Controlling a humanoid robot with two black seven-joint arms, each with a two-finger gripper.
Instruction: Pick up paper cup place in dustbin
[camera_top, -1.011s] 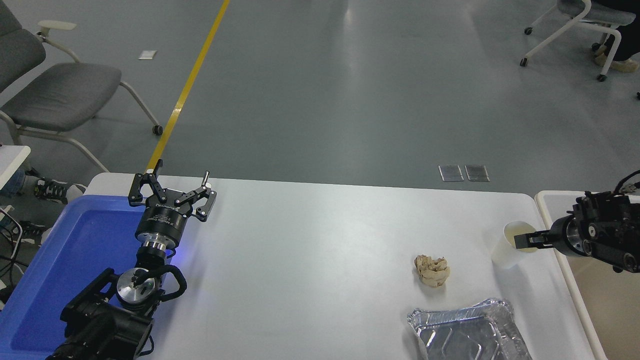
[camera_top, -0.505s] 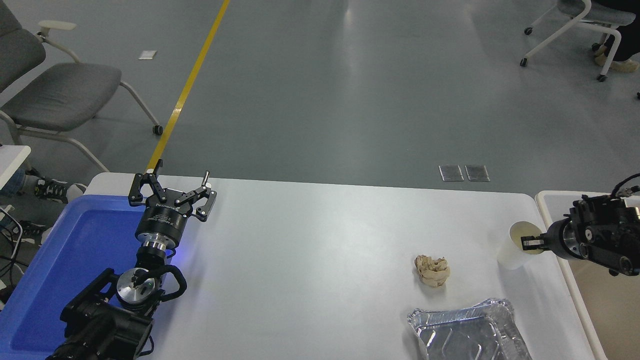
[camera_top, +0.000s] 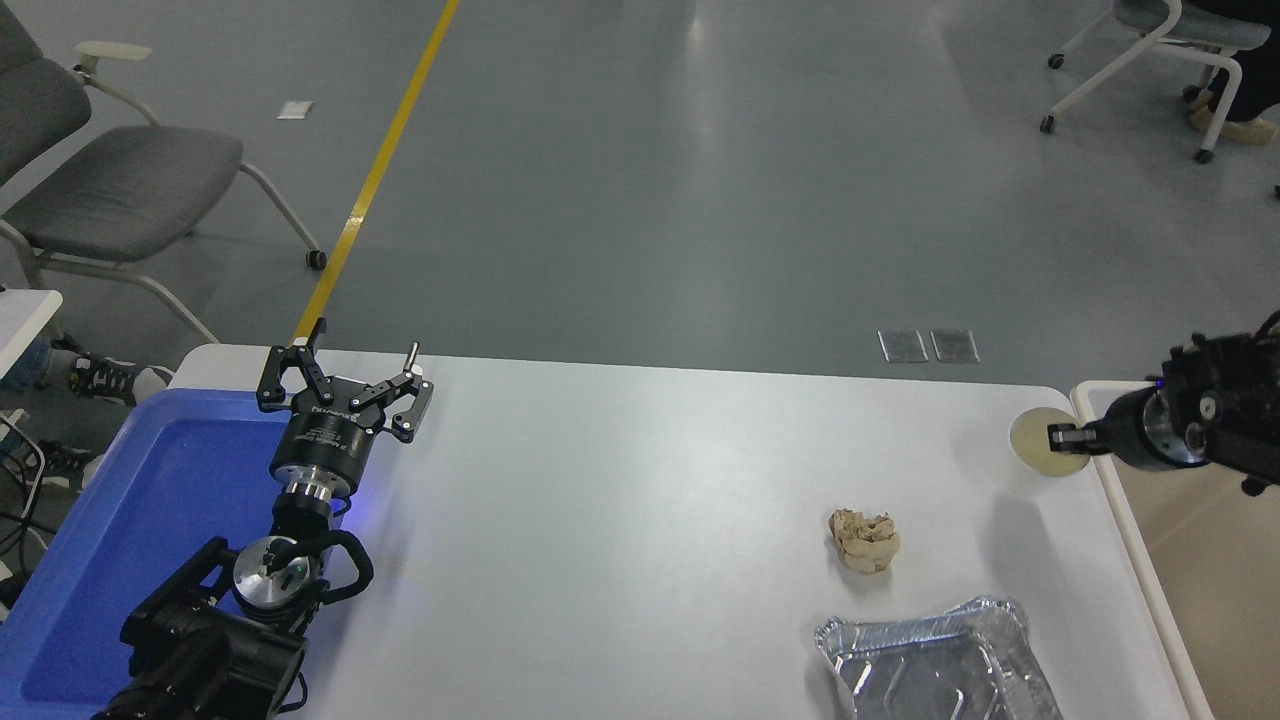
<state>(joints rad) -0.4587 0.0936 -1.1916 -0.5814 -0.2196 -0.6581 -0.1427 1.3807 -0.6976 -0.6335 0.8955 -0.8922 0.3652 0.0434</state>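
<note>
The right gripper (camera_top: 1062, 438), clenched on the paper cup (camera_top: 1040, 442), has raised it beside the dustbin (camera_top: 1120, 500); transfer over the rim follows.

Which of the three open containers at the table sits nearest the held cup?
The dustbin, cream, its rim right beside the paper cup in the right gripper; foil tray and blue tray lie farther.

The dustbin (camera_top: 1130, 520) ran off the right and bottom edges, only its left rim and part of its inside showing. The right arm was cut by the right edge, and its gripper (camera_top: 1062, 438) covered part of the cup's (camera_top: 1035, 440) rim. The foil tray (camera_top: 930, 665) was cropped at the bottom, as was the blue tray (camera_top: 120, 530) at the lower left.
</note>
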